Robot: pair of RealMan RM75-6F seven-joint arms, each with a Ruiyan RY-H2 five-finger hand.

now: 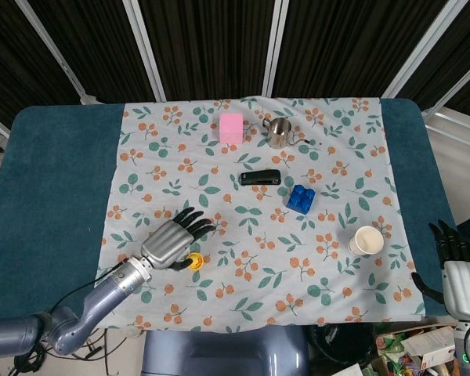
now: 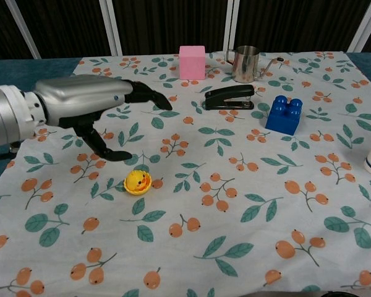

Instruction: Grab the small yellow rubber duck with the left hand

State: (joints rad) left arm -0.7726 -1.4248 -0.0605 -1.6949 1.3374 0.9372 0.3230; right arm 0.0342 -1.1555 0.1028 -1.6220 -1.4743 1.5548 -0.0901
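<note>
The small yellow rubber duck (image 2: 136, 182) lies on the flowered cloth, free of any hand; the head view shows the duck (image 1: 194, 262) just below the fingertips. My left hand (image 2: 89, 105) hovers above and to the left of it, fingers spread apart and holding nothing; from the head camera the left hand (image 1: 171, 242) sits at the cloth's lower left. My right hand (image 1: 457, 276) hangs off the table's right edge with nothing in it, fingers apart.
A pink cube (image 2: 192, 62), a metal pitcher (image 2: 245, 63), a black stapler (image 2: 230, 97) and a blue brick (image 2: 284, 114) stand further back on the cloth. A paper cup (image 1: 366, 240) is at the right. Teal table cover (image 1: 51, 180) flanks the cloth.
</note>
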